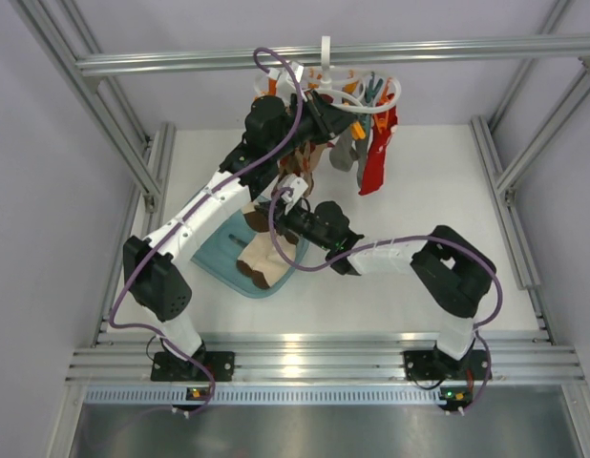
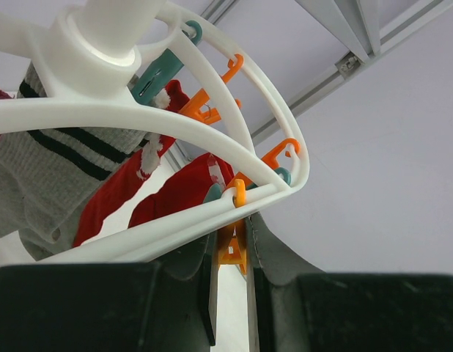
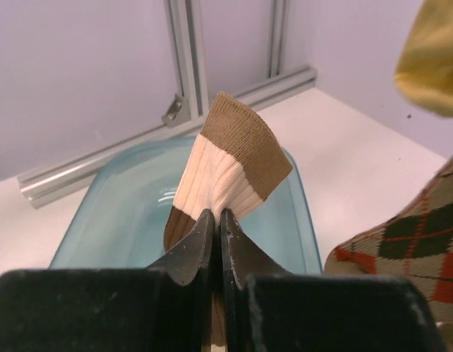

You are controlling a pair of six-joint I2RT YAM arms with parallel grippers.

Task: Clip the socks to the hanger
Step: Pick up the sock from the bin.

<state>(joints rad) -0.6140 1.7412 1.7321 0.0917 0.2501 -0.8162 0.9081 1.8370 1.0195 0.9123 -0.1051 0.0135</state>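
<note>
The white worktop sits beneath an aluminium frame bar. From the bar hangs the white plastic oval-ring hanger, with a red sock already clipped on. A translucent teal tray lies below. Above it the right gripper is pinched tight on a soft cream-and-tan sock with a brown cuff. The left gripper is narrowed around a small orange clip peg under the hanger's rim.

The hanger swings freely on its hook, so a sideways nudge could pull the peg from the fingers. The limp cuff may also fold and miss the peg's mouth. The arms are close together, a brown argyle sock hangs beside the lifting path, and the bar is close overhead. The right half of the worktop has open room.
</note>
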